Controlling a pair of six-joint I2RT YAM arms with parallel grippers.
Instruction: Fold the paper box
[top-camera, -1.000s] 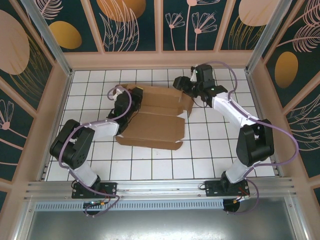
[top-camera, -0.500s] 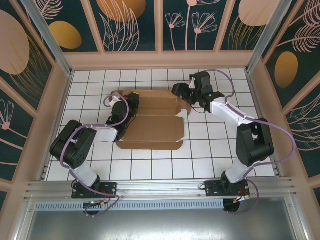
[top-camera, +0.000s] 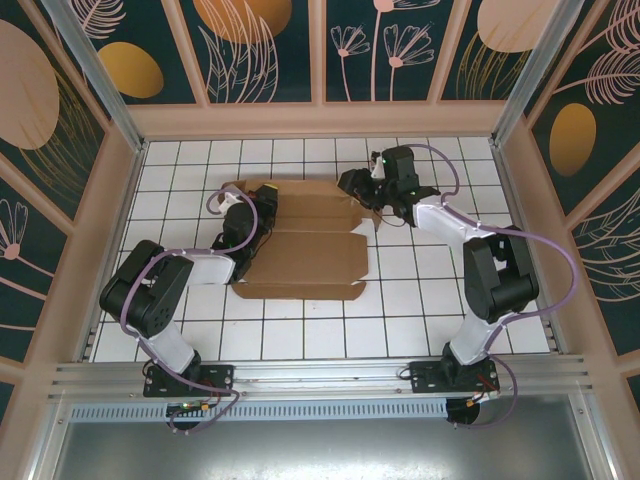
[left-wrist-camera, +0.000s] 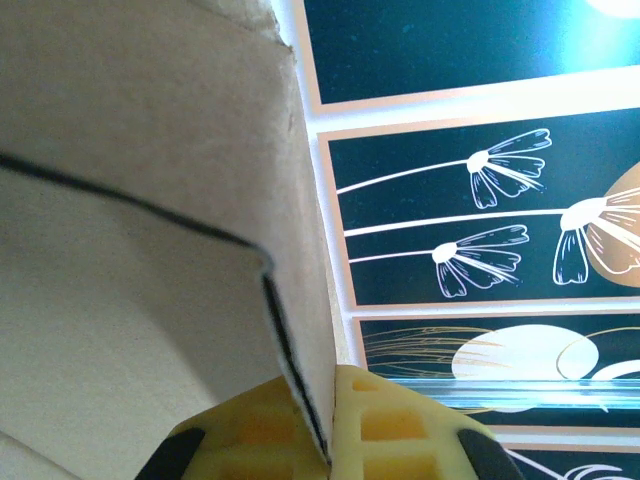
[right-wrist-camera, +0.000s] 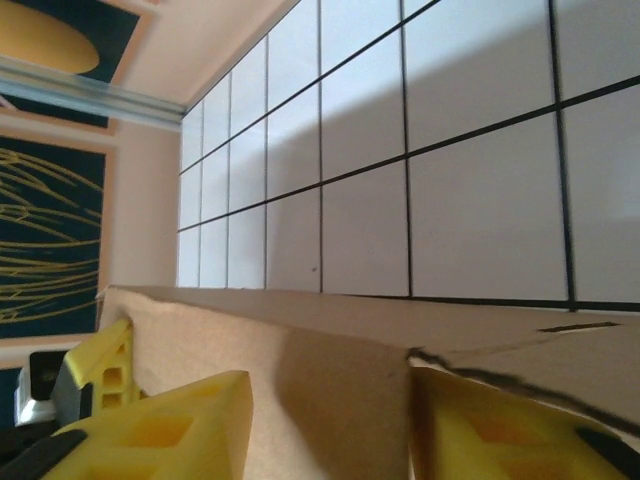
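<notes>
Your paper box (top-camera: 305, 250) lies mostly flat on the tiled counter (top-camera: 430, 310) between the arms, left jaws clenched on its far wall, right jaws parted astride the far right corner, seemingly not yet pinching, so most folding remains.

The left arm (top-camera: 205, 265) hides the left edge of the paper box (top-camera: 310, 255), which both wrist views crop.

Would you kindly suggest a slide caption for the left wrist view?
Left gripper shut on the edge of the plain brown cardboard paper box, dark floral wall panels behind.
</notes>
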